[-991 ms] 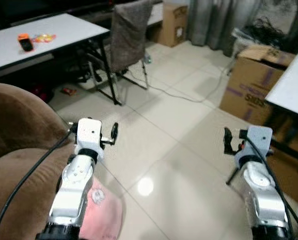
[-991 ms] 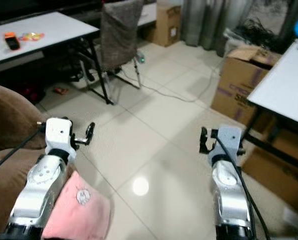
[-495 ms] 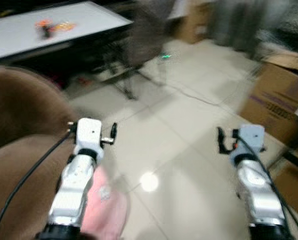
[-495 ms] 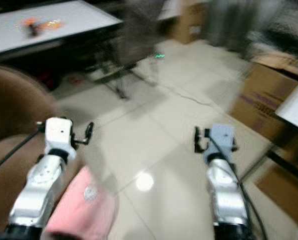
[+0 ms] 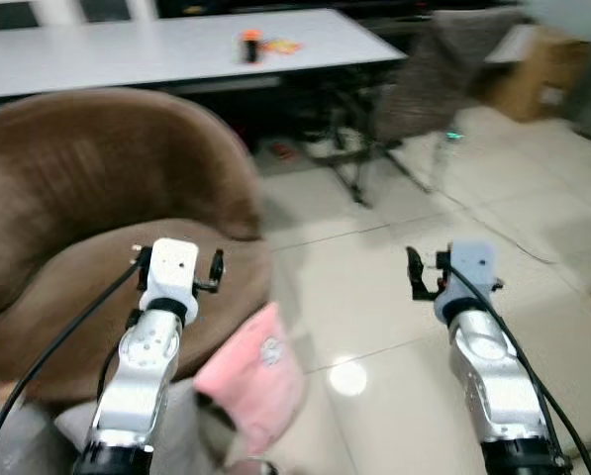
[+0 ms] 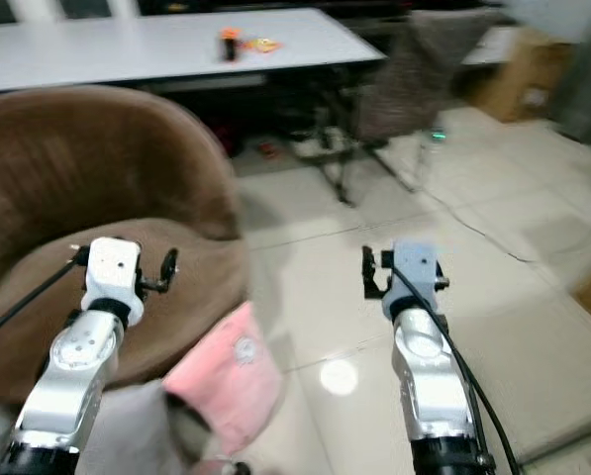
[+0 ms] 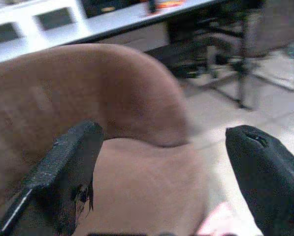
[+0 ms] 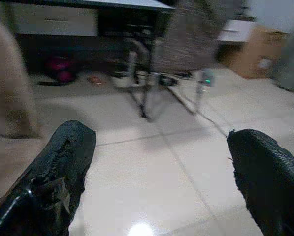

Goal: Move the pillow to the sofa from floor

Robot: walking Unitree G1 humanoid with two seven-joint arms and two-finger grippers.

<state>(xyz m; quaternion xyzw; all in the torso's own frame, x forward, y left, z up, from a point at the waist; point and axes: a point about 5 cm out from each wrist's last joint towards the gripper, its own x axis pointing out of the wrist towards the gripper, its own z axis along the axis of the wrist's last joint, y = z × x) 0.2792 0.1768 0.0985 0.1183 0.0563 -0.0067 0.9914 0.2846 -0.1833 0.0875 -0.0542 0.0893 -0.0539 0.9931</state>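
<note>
Both grippers hang empty, fingers spread: left gripper over the rounded brown upholstered sofa, right gripper over the pale tiled floor. Soft pink pillow leans against the sofa's front edge, beside the left arm.

This looks like a room in a home used also for work; there is a brown sofa on a pale tiled floor. Behind stands a long white table, a chair and a cardboard box.

Head stereo pair looks down past both arms — wrist views face forward, sharing the brown sofa and tiled floor.
</note>
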